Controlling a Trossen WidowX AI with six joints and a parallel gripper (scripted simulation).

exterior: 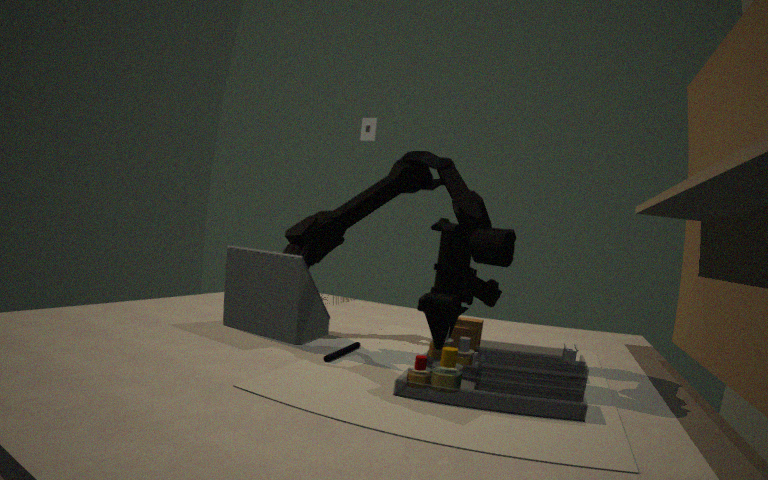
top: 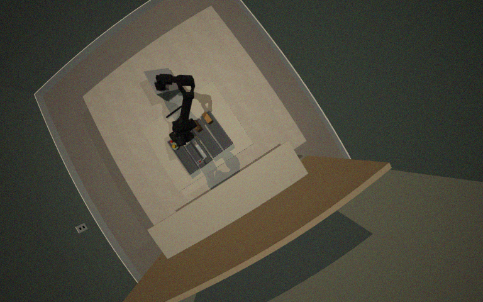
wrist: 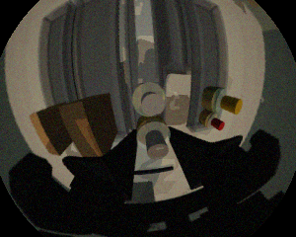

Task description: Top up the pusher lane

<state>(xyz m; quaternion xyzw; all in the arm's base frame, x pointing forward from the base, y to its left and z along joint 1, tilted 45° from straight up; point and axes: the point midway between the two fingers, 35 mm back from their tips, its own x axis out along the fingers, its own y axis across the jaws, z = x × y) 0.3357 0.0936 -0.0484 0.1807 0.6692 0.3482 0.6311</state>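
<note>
My gripper (wrist: 152, 130) (exterior: 439, 347) is shut on a grey-capped jar (wrist: 157, 140), upright between its fingertips at the front end of the rack (exterior: 525, 408) (wrist: 96, 39). A second grey-capped jar (wrist: 150, 101) (exterior: 464, 344) stands directly behind the held one, in a narrow lane. The two look very close or touching in the wrist view; I cannot tell which. Whether the held jar's base is on the lane floor is hidden, as are the front stop and the pusher plate. The arm covers both jars in the top view.
A white block (wrist: 178, 85) is in the neighbouring lane. Beyond it stand a yellow-capped jar (wrist: 231, 105) (exterior: 448, 358) and a red-capped jar (wrist: 217, 123) (exterior: 420, 362). Brown boxes (wrist: 89, 125) (top: 207, 117) stand on the other side. A black rod (exterior: 342, 352) lies before the rack.
</note>
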